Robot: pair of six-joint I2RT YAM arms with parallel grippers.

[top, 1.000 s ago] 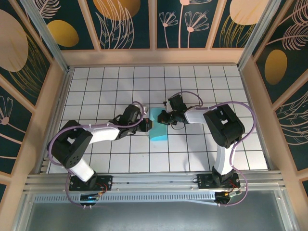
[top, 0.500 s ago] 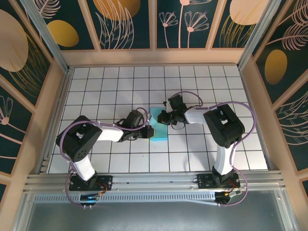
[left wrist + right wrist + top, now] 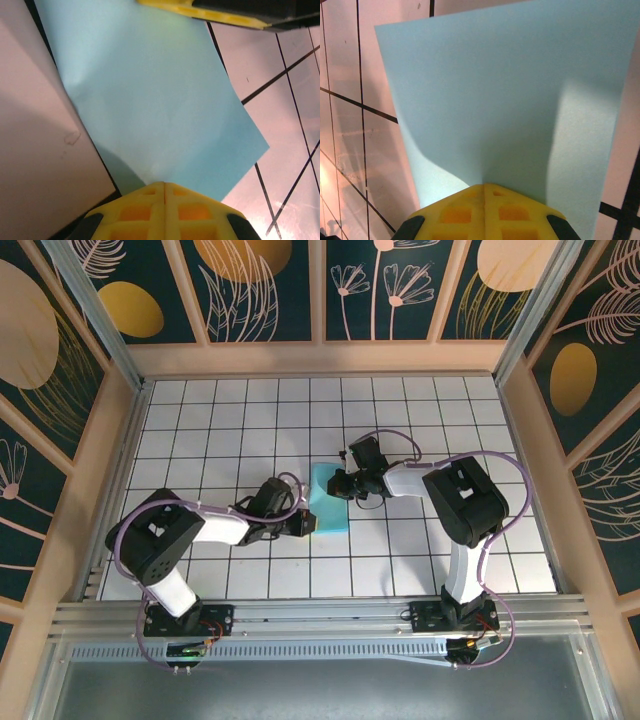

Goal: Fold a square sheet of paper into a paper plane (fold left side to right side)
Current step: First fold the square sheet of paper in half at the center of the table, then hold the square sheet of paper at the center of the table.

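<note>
The square sheet of paper is turquoise-blue and lies on the white grid table as a narrow rectangle, roughly one tile wide and two long. My left gripper is shut, its yellow tips resting on the sheet near its lower left corner. My right gripper is also shut, its tips pressing down on the sheet near the far end. Nothing is pinched between either pair of fingers. The paper plane is out of view.
The white grid table is walled by wooden rails and patterned panels. A metal rail runs along the near edge by the arm bases. The right gripper's yellow finger shows in the left wrist view.
My left gripper has slid toward the near edge along the sheet's left side. The sheet and the right gripper have stayed put.
</note>
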